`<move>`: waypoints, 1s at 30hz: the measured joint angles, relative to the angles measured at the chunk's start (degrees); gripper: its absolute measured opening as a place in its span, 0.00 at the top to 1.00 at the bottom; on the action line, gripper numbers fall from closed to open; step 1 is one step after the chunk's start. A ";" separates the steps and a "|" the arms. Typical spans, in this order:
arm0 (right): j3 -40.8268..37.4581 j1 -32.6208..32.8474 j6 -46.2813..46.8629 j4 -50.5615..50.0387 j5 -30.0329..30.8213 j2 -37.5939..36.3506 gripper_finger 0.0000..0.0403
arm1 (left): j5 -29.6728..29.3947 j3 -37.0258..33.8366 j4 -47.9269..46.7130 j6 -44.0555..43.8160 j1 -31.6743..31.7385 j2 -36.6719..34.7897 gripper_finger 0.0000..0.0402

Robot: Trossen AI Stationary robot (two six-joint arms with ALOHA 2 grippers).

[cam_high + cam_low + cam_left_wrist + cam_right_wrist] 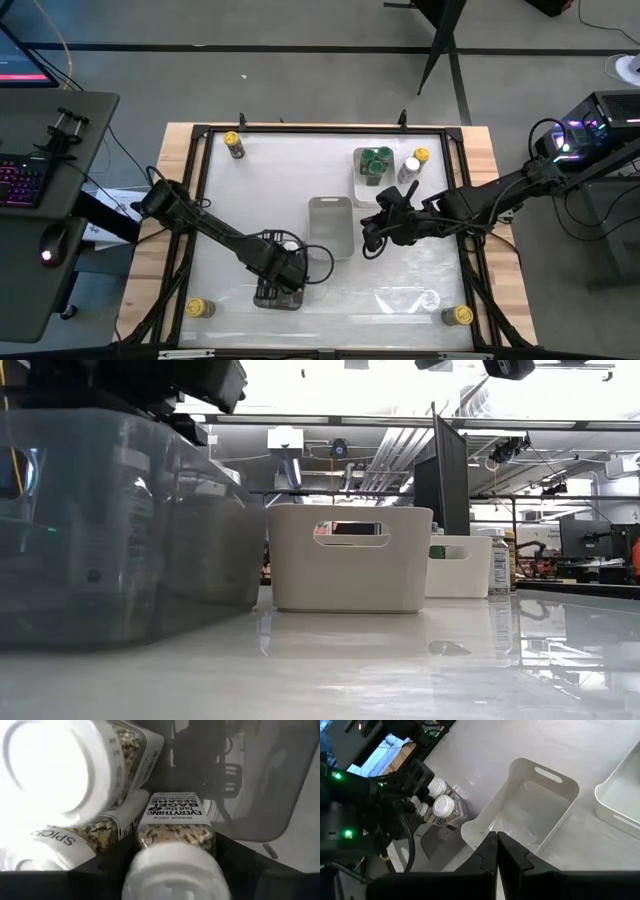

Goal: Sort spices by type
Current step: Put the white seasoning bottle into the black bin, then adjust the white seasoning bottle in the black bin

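At the counter's (pixel 330 290) near-left, the left tool (pixel 282 283) is reaching into the clear tray (pixel 262 296), open around a white-lidded jar (pixel 175 840) beside two others. Yellow-lidded jars (pixel 233 145) are standing at the corners. At centre, the grey tray (pixel 331 222) is sitting empty. The right tool (pixel 497 851) is hovering over it, fingers together, holding nothing. Green-lidded jars (pixel 376 163) are filling the white tray (pixel 360 185). The jars look light, rigid and smooth; gripping the body below the lid seems safest.
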 joint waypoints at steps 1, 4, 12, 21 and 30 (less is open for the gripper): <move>0.00 0.00 -0.18 0.01 -0.02 0.00 1.00 | -0.11 0.00 0.02 0.00 0.02 -0.10 0.43; 0.00 -0.07 -1.46 0.01 -0.93 0.00 1.00 | 1.07 0.00 0.00 0.02 0.02 -0.15 0.40; 0.00 -0.07 -3.01 0.50 -3.21 0.02 1.00 | 3.12 4.55 -6.51 1.07 0.14 -0.12 0.40; 0.00 -0.09 -5.17 2.90 -6.02 0.02 1.00 | 2.67 13.02 -16.42 3.46 0.22 -0.12 0.40; 0.00 -0.38 -14.03 16.01 -6.34 0.22 1.00 | -4.36 16.72 -21.42 -8.14 -3.69 -8.41 0.39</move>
